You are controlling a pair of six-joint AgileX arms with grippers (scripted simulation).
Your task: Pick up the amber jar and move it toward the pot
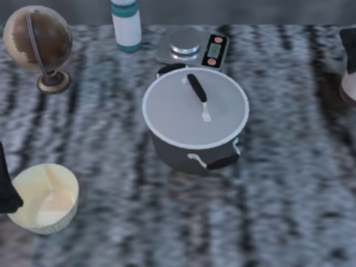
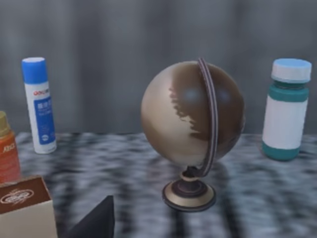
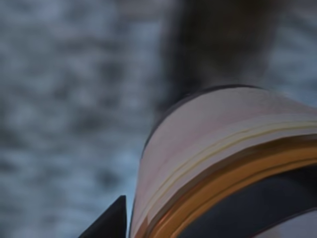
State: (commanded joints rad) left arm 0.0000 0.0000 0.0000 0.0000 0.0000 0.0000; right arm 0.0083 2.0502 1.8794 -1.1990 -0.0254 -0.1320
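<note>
The small amber-brown glass jar (image 3: 223, 163) with its white label fills my right wrist view at my right gripper (image 1: 349, 61), grip unclear, at three o'clock of the large grey lidded pot (image 1: 194, 117); left arm (image 1: 6, 189) idles at eight o'clock.

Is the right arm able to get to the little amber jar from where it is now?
Probably yes. The right gripper sits at the table's right edge, right by the amber jar, which fills the right wrist view. Nothing shows between them. Whether the fingers already hold it is unclear.
</note>
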